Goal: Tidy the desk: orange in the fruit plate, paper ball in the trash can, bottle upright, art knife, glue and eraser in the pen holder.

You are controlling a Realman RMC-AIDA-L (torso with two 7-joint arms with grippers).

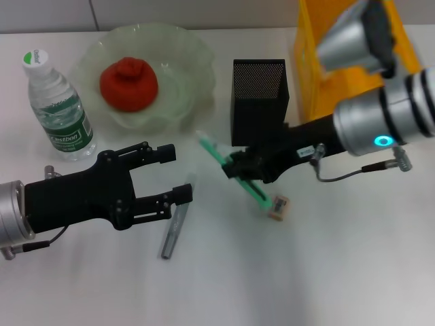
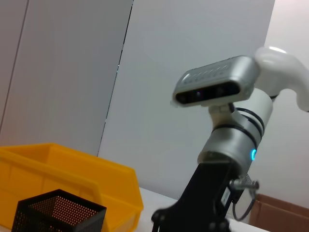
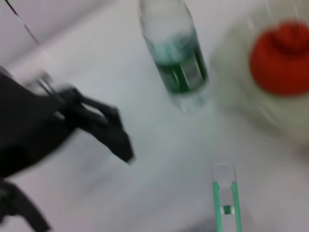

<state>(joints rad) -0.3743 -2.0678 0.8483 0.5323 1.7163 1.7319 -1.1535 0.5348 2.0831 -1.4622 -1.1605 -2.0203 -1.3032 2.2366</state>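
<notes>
Eraser (image 1: 277, 206) just beside gripped art knife (image 1: 234, 170)

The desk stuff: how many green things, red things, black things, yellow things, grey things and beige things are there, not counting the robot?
Green: 3, the bottle, fruit plate and art knife
Red: 1, the orange
Black: 1, the pen holder
Yellow: 1, the trash can
Grey: 1, the glue
Beige: 1, the eraser
Total: 8

One orange (image 1: 129, 84), one bottle (image 1: 58, 107), one eraser (image 1: 278, 206).
</notes>
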